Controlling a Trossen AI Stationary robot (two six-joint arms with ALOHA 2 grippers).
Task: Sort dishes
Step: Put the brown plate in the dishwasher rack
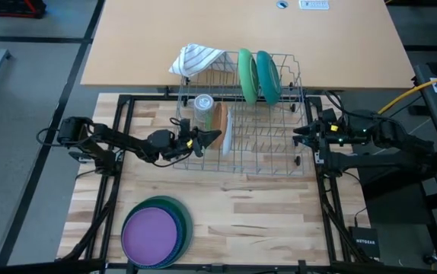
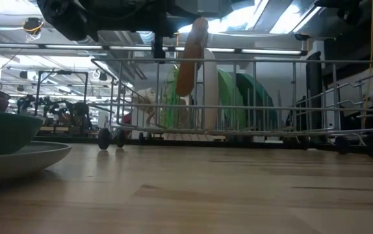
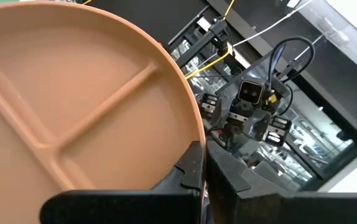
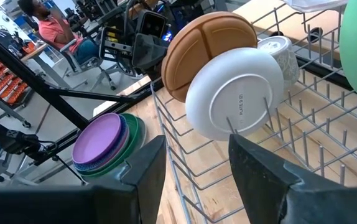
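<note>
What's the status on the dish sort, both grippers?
Left gripper shut on tan plate, upright in rack. Right gripper open at rack's right edge, empty. White plate stands right beside the tan one.

In the left wrist view the tan divided plastic plate (image 3: pixel 73 93), pinched at the fingers, runs off the edge.

1. My left arm reaches across to the left side of the wire rack (image 1: pixel 241 122); its gripper (image 1: pixel 207 138) is clamped on the rim of the tan plate (image 1: pixel 220 125), held on edge above the rack.
2. My right arm waits at the rack's right end, its gripper (image 1: pixel 301 137) part open, holding nothing.
</note>
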